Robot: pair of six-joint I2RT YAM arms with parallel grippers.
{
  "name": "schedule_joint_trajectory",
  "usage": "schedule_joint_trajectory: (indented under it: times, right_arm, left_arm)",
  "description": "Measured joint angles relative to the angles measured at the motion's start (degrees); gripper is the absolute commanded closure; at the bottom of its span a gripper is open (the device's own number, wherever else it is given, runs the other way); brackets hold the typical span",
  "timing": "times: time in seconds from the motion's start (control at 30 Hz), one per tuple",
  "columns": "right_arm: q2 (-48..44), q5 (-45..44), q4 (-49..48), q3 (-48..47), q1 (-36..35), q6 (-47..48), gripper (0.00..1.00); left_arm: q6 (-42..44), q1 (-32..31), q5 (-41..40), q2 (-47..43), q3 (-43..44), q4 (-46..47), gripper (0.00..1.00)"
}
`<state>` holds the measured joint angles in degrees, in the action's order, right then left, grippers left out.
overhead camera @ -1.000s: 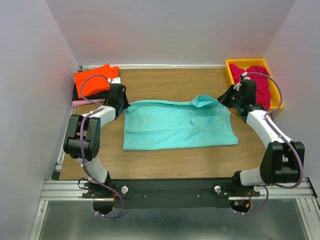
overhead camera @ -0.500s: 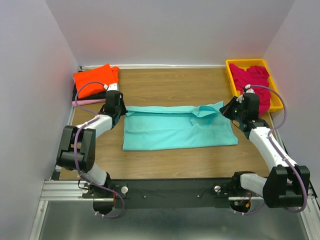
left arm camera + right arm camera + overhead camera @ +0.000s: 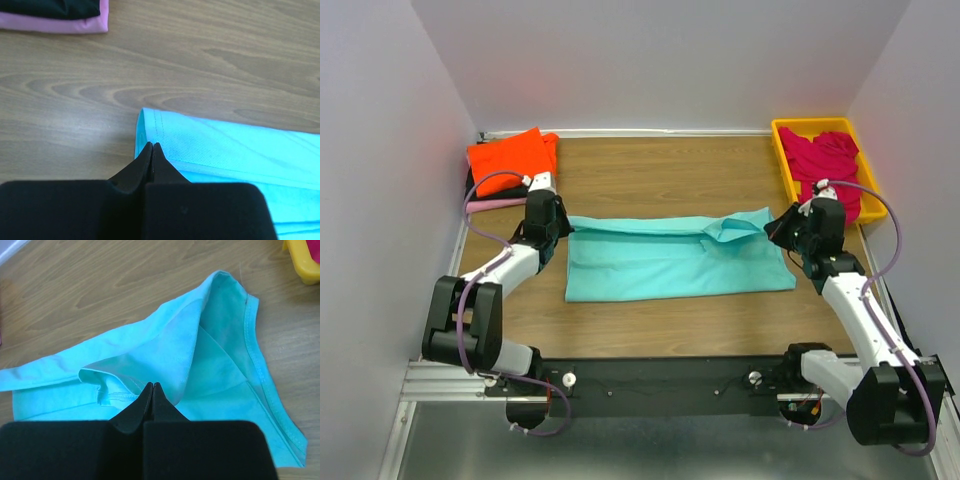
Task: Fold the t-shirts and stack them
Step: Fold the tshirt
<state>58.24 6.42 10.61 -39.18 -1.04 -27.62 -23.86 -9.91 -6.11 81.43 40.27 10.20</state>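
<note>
Left gripper [image 3: 151, 145] and right gripper [image 3: 151, 385] were each pinched shut on the far edge of the turquoise t-shirt [image 3: 670, 268], spread across the table [image 3: 650, 175] — thin holds. Uneven pulling could skew the fold, I reckoned, or slip a corner free.

The turquoise t-shirt [image 3: 670, 265] is soft matt knit cloth with stitched hems, the desk [image 3: 650, 175] smooth wood-grain with a faint sheen, the yellow tray [image 3: 782, 150] glossy plastic, the left pincer [image 3: 151, 150] and right pincer [image 3: 151, 389] matt black plastic, the front rail [image 3: 430, 378] bare ribbed metal.
</note>
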Motion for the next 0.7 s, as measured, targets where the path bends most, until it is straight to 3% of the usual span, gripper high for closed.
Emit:
schedule_joint_trajectory:
  times: [0.17, 0.2, 0.23, 0.27, 0.3, 0.33, 0.37, 0.43, 0.7]
  right_arm:
    - [-3.06, -1.51, 1.79, 3.19, 0.0, 0.0, 1.0]
    - [-3.58, -1.79, 2.05, 3.61, 0.0, 0.0, 0.99]
    - [-4.35, -2.21, 2.21, 4.22, 0.0, -0.02, 0.88]
    - [-4.83, -2.49, 2.38, 4.7, 0.0, -0.02, 0.8]
    - [-5.64, -3.06, 2.86, 5.29, 0.0, -0.28, 0.61]
    - [-6.21, -3.52, 3.15, 5.66, 0.0, -0.31, 0.54]
    - [-7.02, -4.48, 4.07, 5.86, 0.0, -0.5, 0.49]
    - [-8.61, -5.68, 5.11, 5.88, 0.0, -0.81, 0.43]
    - [-15.26, -7.21, 5.66, 4.68, -0.04, -1.4, 0.41]
  left_arm:
    - [-0.5, -0.83, 0.57, -0.81, -2.43, -0.22, 0.97]
    - [-0.7, -1.05, 0.59, -1.22, -2.93, -0.39, 0.89]
    - [-1.01, -1.2, 0.57, -1.97, -3.54, -0.7, 0.77]
    - [-1.4, -1.31, 0.55, -2.75, -4.09, -0.96, 0.59]
    - [-1.42, -1.46, 0.44, -4.55, -5.18, -1.75, 0.51]
    - [-2.49, -1.51, 0.31, -5.42, -5.75, -1.86, 0.45]
    - [-2.58, -1.66, -0.13, -7.72, -6.91, -2.82, 0.29]
    - [-3.67, -2.14, -1.75, -13.09, -8.9, -4.5, 0.26]
    - [-5.86, -5.03, -5.77, -26.88, -9.92, -5.68, 0.26]
